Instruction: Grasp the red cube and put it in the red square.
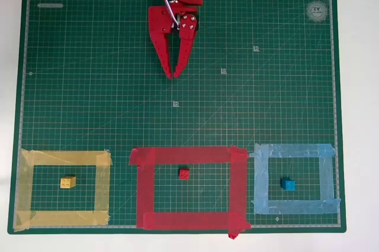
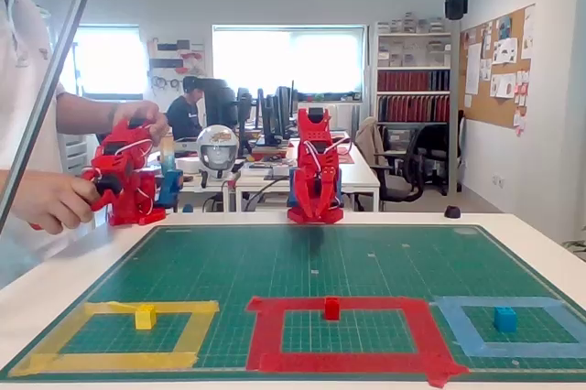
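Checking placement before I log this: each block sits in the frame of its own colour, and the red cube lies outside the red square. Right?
Not quite: the overhead view shows the red cube inside the red square, on the green mat. The rest holds.

Three tape frames in a row along the mat's (image 1: 89, 86) near edge, red square (image 1: 188, 155) in the middle, red cube (image 1: 185, 174) inside it, gripper (image 1: 175, 74) well behind, over the mat's far end.
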Available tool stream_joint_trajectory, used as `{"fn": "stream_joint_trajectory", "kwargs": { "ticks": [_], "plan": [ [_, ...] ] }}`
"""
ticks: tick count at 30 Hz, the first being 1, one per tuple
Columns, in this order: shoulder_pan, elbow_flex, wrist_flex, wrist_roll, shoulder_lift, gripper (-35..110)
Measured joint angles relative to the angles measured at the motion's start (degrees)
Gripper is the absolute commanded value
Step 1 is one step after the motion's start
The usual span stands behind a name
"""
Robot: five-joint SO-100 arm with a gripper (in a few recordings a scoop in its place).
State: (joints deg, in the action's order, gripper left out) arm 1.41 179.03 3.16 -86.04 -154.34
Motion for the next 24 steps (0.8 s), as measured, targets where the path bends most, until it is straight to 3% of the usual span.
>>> {"fn": "stream_joint_trajectory", "kwargs": {
  "ticks": [15,20,24],
  "plan": [
    [0.00,1.76,56.69,0.53,-27.77,-1],
    [0.00,1.76,68.12,0.53,-34.28,-1],
    [0.00,1.76,70.66,0.62,-35.42,-1]
  ]
}}
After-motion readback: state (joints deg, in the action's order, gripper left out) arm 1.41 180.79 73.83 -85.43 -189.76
